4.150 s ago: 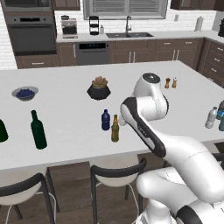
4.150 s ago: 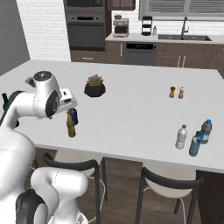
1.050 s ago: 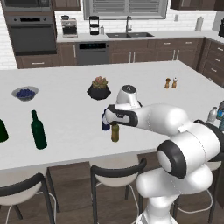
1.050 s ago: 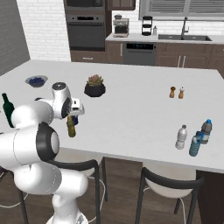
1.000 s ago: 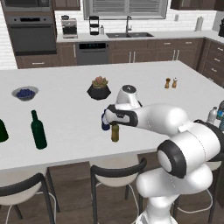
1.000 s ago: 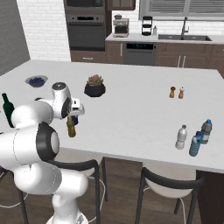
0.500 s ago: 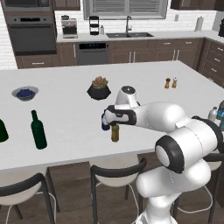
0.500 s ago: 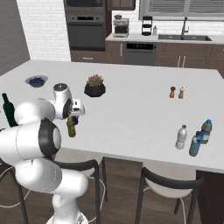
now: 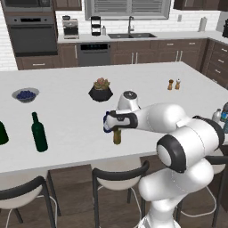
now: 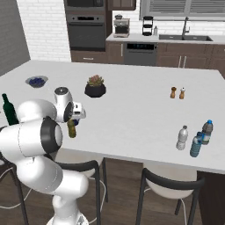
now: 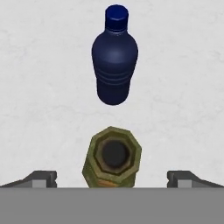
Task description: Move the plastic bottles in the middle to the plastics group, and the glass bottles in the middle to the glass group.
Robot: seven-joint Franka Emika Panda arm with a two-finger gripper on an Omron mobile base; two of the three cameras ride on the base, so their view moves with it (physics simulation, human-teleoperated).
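Amber glass bottle upright between spread pincer fingertips; dark blue plastic bottle just beyond

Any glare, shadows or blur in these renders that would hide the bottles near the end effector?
Hand view: flat, even light and no glare; the slim amber-brown glass bottle and the dark blue plastic bottle read sharply from above. Left base view: soft and low in detail; the arm covers most of the blue bottle. Right base view: the bottles are small and dim beside the end effector, with no visible shadows on the white counter.
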